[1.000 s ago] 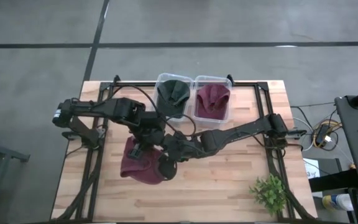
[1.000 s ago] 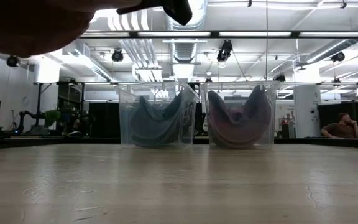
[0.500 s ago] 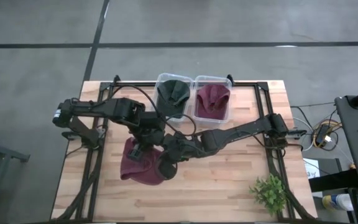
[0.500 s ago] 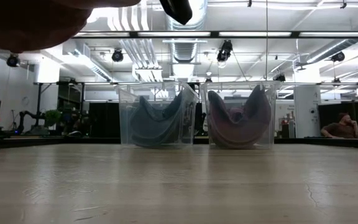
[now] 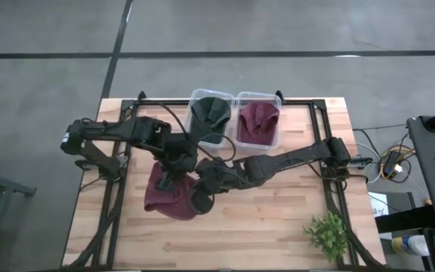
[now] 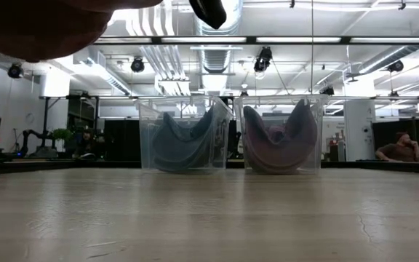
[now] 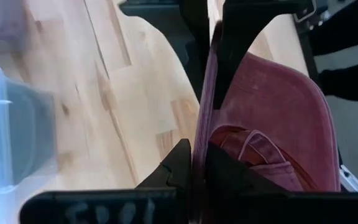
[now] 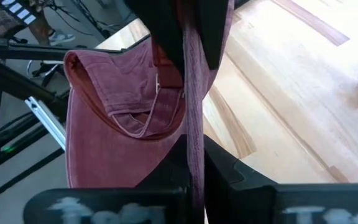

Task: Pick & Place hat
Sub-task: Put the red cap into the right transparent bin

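Observation:
A maroon hat (image 5: 168,198) hangs above the wooden table's (image 5: 278,219) left middle, clear of the boards. In the low view it is a dark blur (image 6: 35,29) at the top left. My left gripper (image 5: 174,180) and my right gripper (image 5: 196,198) are both shut on its brim and face each other along it. The left wrist view shows the brim edge-on with the crown's open inside (image 7: 260,149) beside it. My left gripper (image 7: 197,177) pinches the hat's brim (image 7: 202,124) between its two fingers, at the brim's edge, coming slanting down from the table's left. The hat is lifted clear and its crown hangs beside the fingers. My right gripper (image 8: 194,171) pinches the same brim (image 8: 194,112) between its two fingers on the same edge, close to the left gripper's fingers (image 8: 166,31), slanting down from the table's right. The brim stands edge-on between the two holds, clear of the table.
Two clear bins stand side by side at the table's far edge, one with a dark green hat (image 5: 210,115) and one with a maroon hat (image 5: 257,121). A small green plant (image 5: 327,233) sits at the near right corner. People are in the room behind (image 6: 402,149).
My right gripper has shut on the hat's brim: in the low view its spread finger has drawn in to one dark block. The hat stays lifted in nearly the same place.

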Controlling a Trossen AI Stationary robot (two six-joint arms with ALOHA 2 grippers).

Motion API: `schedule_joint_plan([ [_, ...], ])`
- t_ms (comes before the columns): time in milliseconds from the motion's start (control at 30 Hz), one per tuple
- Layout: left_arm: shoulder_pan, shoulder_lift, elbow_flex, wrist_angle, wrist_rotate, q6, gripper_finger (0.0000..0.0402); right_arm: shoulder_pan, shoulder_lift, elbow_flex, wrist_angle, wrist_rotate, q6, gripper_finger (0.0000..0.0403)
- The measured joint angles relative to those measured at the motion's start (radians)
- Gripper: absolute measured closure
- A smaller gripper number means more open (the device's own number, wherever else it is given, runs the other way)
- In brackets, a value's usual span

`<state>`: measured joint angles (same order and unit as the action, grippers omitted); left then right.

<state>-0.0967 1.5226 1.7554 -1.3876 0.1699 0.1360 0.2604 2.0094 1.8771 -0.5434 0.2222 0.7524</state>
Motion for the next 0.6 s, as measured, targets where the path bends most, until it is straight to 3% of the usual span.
schedule_joint_plan([
  [333, 0.006, -0.059, 0.035, 0.001, -0.037, -0.014, 0.0367, 0.005, 0.0, -0.002, 0.001, -0.022, 0.016, 0.0394],
  [600, 0.006, -0.138, 0.093, 0.034, -0.208, -0.06, 0.0367, 0.003, -0.014, -0.003, -0.012, 0.039, 0.065, 0.0394],
])
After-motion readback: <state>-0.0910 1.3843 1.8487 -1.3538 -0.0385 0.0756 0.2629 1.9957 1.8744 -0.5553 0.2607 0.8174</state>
